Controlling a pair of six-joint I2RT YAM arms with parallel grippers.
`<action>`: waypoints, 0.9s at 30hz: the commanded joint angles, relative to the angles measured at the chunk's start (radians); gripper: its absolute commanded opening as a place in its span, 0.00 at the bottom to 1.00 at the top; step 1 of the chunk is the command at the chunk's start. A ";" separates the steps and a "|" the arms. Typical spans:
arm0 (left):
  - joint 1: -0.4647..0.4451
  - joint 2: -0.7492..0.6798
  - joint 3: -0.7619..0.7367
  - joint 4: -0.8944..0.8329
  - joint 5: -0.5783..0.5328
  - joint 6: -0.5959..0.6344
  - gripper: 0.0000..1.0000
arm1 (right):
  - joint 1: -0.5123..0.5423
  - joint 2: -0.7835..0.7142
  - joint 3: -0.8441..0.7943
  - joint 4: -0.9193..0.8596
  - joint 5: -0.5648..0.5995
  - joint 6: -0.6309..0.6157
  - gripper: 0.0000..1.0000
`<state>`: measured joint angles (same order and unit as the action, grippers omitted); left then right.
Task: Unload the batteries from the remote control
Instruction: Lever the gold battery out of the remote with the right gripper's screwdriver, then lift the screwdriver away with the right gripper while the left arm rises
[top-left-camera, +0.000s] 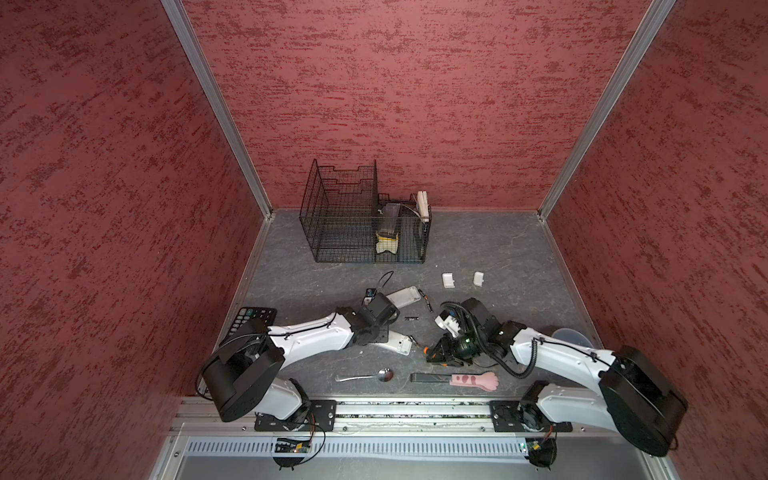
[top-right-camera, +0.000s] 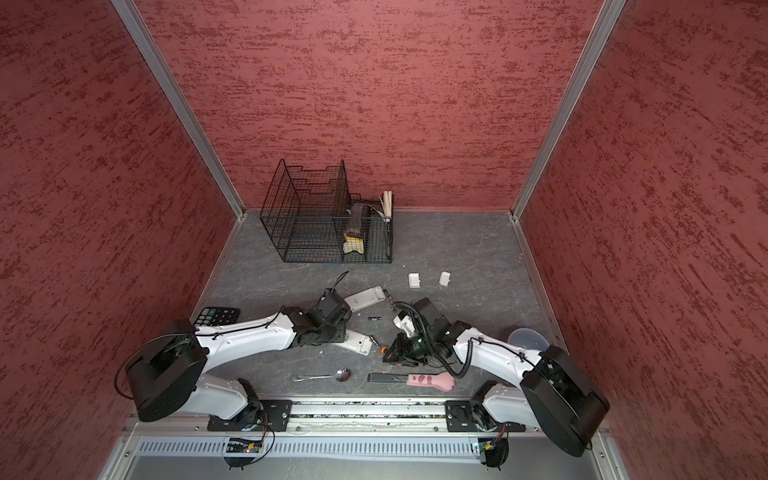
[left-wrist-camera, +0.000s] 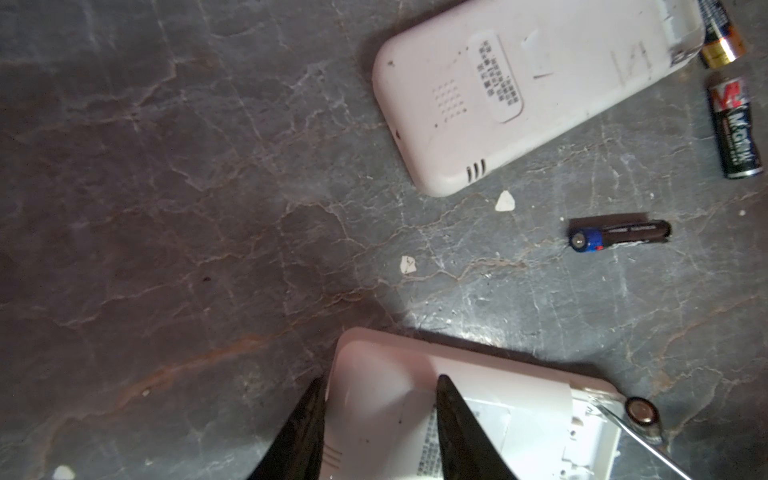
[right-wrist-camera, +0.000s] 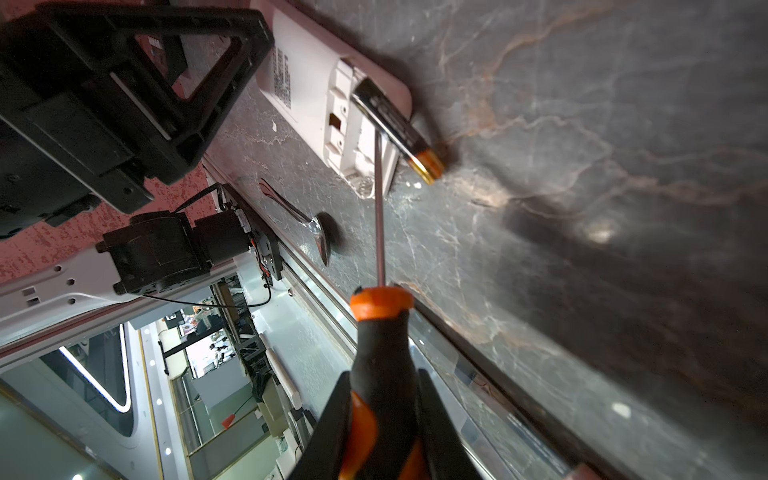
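Grey marbled stone formed the worktop (top-left-camera: 498, 257). In both top views two white remotes lay on it back-up: the far remote (top-left-camera: 402, 297) and the near remote (top-left-camera: 400, 345), which was partly under the left arm. Loose batteries (top-left-camera: 428, 306) lay beside and between them, too small there to read.

From the left wrist, the left claw (left-wrist-camera: 382, 378) stood partly apart. One finger (left-wrist-camera: 299, 432) was against the near remote's short end and the other lay on its back; whether that was a true grip I could not tell. The gold-banded battery (left-wrist-camera: 721, 39) lay just beside the far remote's open end. Near it lay the lettered battery (left-wrist-camera: 734, 129), black with a red-and-white emblem and white capitals too blurred to read. The blue-ended battery (left-wrist-camera: 619, 239) lay alone between the remotes. The far remote's label carried small print, unreadable.

From the right wrist, the right claw (right-wrist-camera: 382, 374) was clenched on the orange-and-black screwdriver (right-wrist-camera: 379, 216). Its tip met the last battery (right-wrist-camera: 399, 129), black with a silver end and a gold-orange end. That battery lay along the edge of the near remote's open compartment, its gold end jutting past.
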<state>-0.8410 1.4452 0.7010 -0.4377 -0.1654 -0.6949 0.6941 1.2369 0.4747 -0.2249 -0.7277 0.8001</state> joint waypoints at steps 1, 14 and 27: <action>-0.013 0.043 -0.047 -0.026 0.056 -0.011 0.43 | -0.011 -0.011 -0.006 0.027 0.017 0.001 0.00; 0.009 -0.024 -0.011 -0.070 0.041 -0.017 0.48 | -0.052 -0.105 0.074 -0.116 0.088 -0.053 0.00; 0.172 -0.233 0.109 -0.122 0.053 0.053 0.59 | -0.232 -0.095 0.184 -0.102 0.557 -0.142 0.00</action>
<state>-0.6865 1.2289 0.7780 -0.5297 -0.1257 -0.6849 0.4881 1.1152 0.6346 -0.3393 -0.3382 0.7010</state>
